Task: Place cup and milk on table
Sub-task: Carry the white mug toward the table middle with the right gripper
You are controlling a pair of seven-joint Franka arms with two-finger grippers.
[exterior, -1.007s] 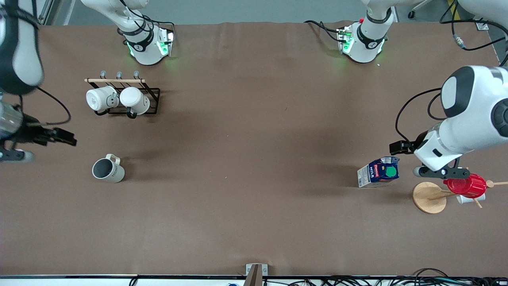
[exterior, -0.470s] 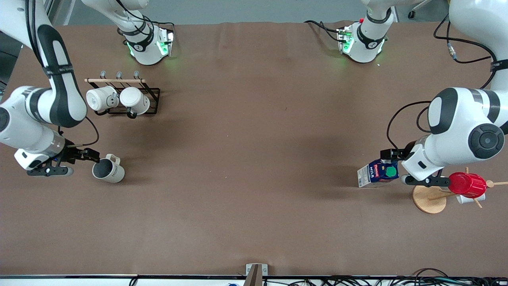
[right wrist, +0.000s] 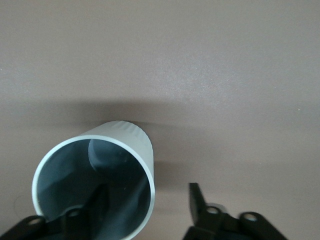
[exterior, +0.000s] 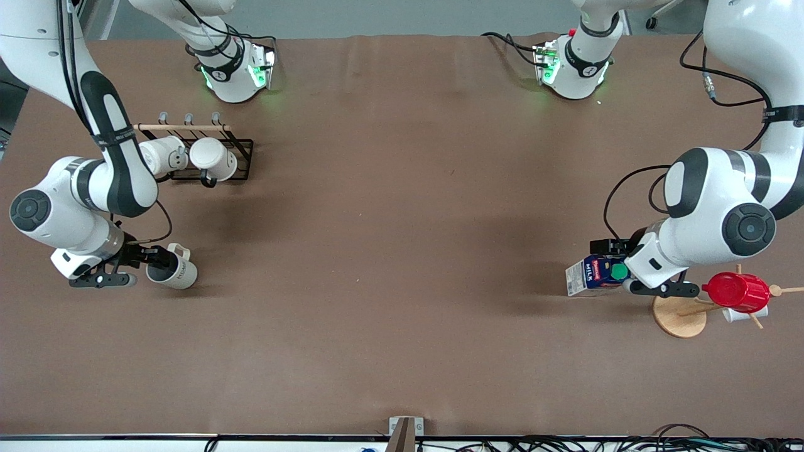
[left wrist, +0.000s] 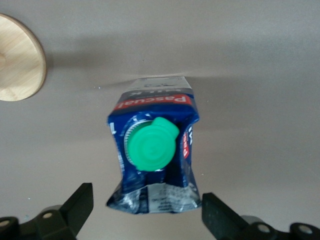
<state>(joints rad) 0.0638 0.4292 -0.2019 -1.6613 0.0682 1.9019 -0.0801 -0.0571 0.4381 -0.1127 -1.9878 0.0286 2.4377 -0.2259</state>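
The cup (exterior: 174,270), cream-white with a grey inside and dark lettering, stands on the brown table (exterior: 402,251) toward the right arm's end. My right gripper (exterior: 152,258) is open at its rim. In the right wrist view one finger (right wrist: 96,201) is inside the cup (right wrist: 125,137) and the other is outside, so my right gripper (right wrist: 147,201) straddles the wall. The milk (exterior: 593,274), a blue carton with a green cap, stands toward the left arm's end. My left gripper (exterior: 622,271) is open over it. In the left wrist view my left gripper (left wrist: 149,212) has a finger on each side of the milk's (left wrist: 152,150) top ridge, not touching.
A black wire rack (exterior: 242,160) with two white mugs stands farther from the front camera than the cup. A wooden cup tree with a round base (exterior: 677,316) (left wrist: 17,65) carries a red cup (exterior: 736,292) beside the milk, close to my left hand.
My right gripper has come in from the table's end to the cup's rim. My left gripper has come down lower over the milk. Cup and milk have not moved.
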